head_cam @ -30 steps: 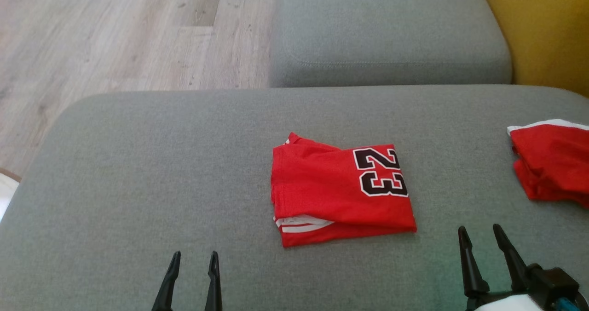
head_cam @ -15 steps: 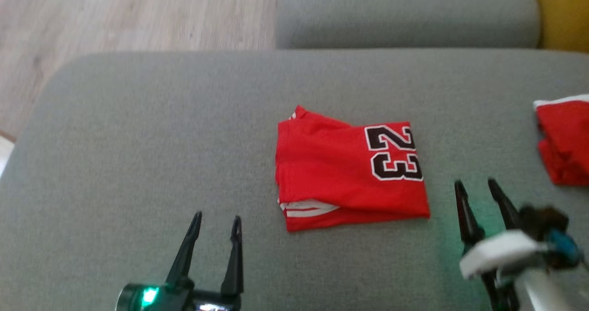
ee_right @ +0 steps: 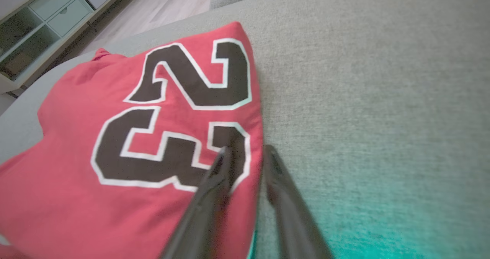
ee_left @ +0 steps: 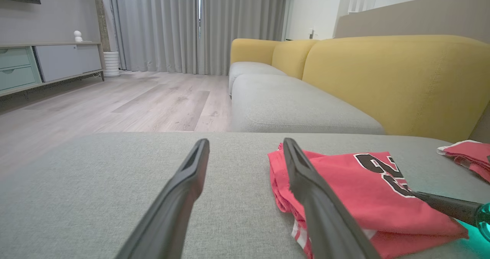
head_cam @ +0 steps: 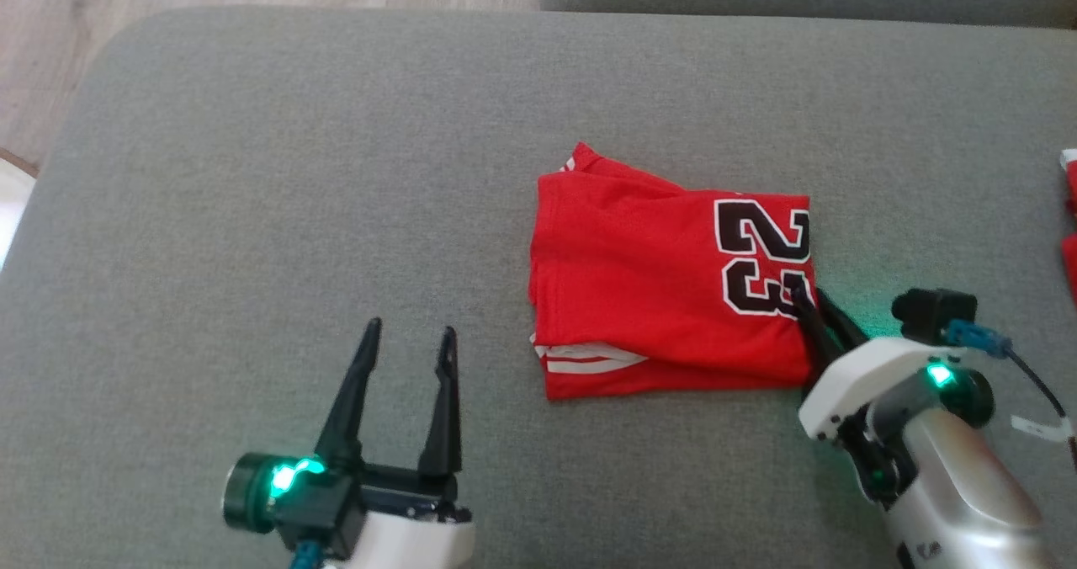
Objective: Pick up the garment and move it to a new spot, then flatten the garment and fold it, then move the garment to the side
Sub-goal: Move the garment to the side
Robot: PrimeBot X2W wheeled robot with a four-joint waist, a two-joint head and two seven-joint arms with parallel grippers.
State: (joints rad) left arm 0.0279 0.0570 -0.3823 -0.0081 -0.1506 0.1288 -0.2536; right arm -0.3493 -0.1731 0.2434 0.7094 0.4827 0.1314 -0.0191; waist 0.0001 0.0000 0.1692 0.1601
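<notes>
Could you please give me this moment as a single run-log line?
jersey: folded on cushion | left pincer: open, left of jersey, apart | right pincer: straddling jersey's right edge, grip unclear

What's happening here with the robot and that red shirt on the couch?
A two-armed robot is working on a folded red jersey numbered 23, lying on a grey cushion. Its right gripper is at the jersey's right edge, one finger over the fabric and the other just beside it; whether it has gripped is unclear. The left gripper hovers open over the cushion left of the jersey. With the jersey folded, moving it aside looks like the remaining step.
</notes>
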